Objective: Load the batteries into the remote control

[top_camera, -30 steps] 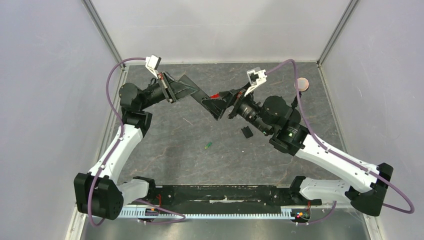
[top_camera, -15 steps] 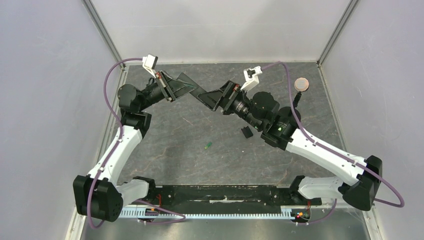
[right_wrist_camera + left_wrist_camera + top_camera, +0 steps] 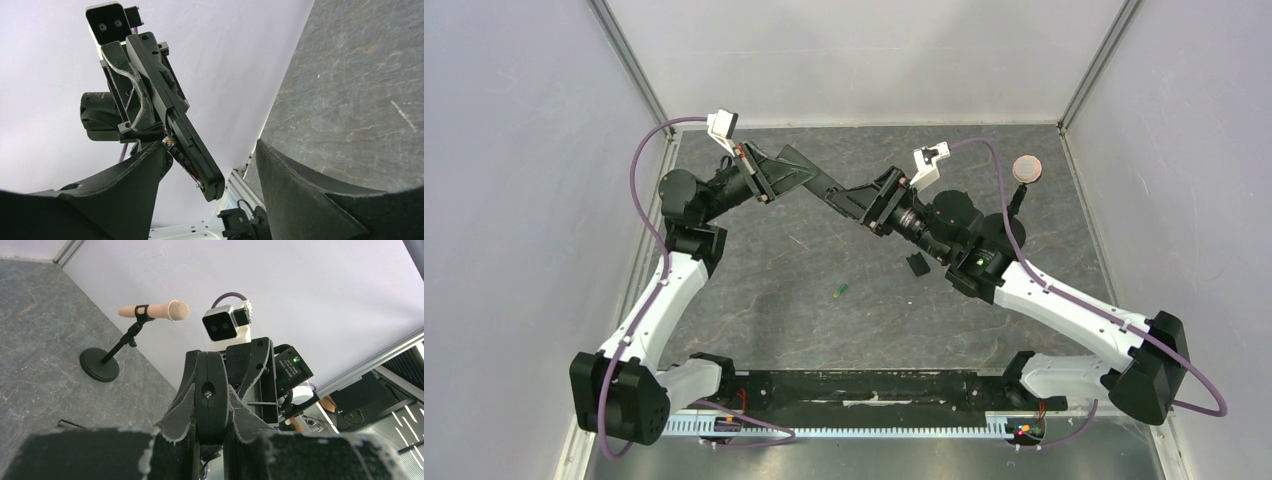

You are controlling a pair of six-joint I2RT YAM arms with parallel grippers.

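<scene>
My left gripper [image 3: 786,180] is shut on the remote control [image 3: 827,192], a slim black bar held above the table and pointing at the right arm. End-on in the left wrist view, the remote control [image 3: 212,395] sits squeezed between the pads of the left gripper [image 3: 212,412]. My right gripper [image 3: 865,203] stands open around the remote's free end. In the right wrist view, the remote control [image 3: 192,145] hangs between the fingers of the right gripper [image 3: 210,145], with a gap on each side. A dark battery [image 3: 181,157] lies along its near face. The green battery [image 3: 840,291] lies on the table.
A small black flat piece [image 3: 917,264] lies on the table under the right arm. A black round-based stand with a tan microphone [image 3: 1027,168] stands at the back right, near the wall. Grey walls close in the table on three sides.
The right gripper has turned and sunk slightly at the remote's end, and its jaws have narrowed a little. The left arm and remote have barely shifted.
</scene>
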